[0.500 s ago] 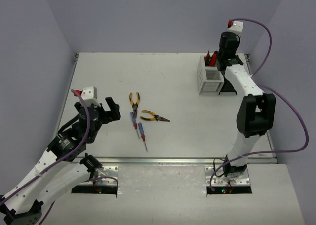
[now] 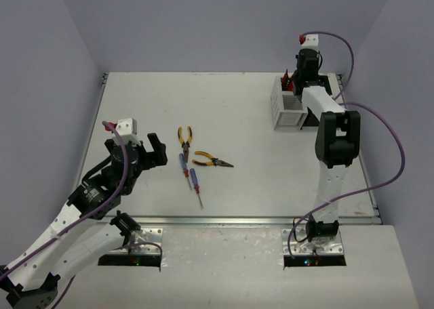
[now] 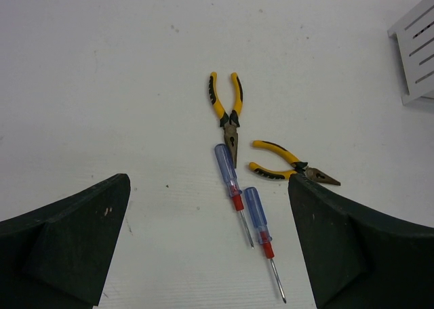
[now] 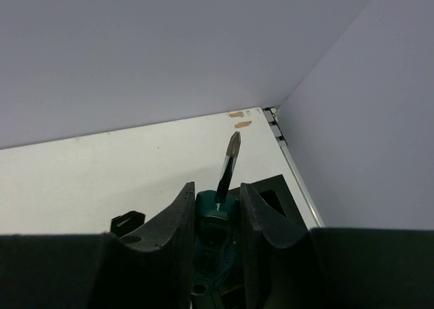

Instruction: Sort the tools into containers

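Observation:
Two yellow-handled pliers (image 2: 184,135) (image 2: 211,162) and two blue-and-red screwdrivers (image 2: 183,165) (image 2: 196,186) lie on the table. They also show in the left wrist view: pliers (image 3: 227,112) (image 3: 285,165) and screwdrivers (image 3: 227,173) (image 3: 258,217). My left gripper (image 2: 150,153) (image 3: 207,187) is open and empty, just left of them. My right gripper (image 2: 298,82) (image 4: 217,194) is shut on a green-handled screwdriver (image 4: 215,217), tip pointing up, over the black bin (image 4: 278,190). The white bin (image 2: 283,109) stands beside it.
Red-handled tools (image 2: 290,80) stick up at the bins' far end; I cannot tell which bin holds them. The white bin's corner shows in the left wrist view (image 3: 417,48). The back wall and right table edge (image 4: 288,153) are close to my right gripper.
My right arm has swung left and back, with its wrist now over the bins' far end. My left gripper has shifted only slightly.

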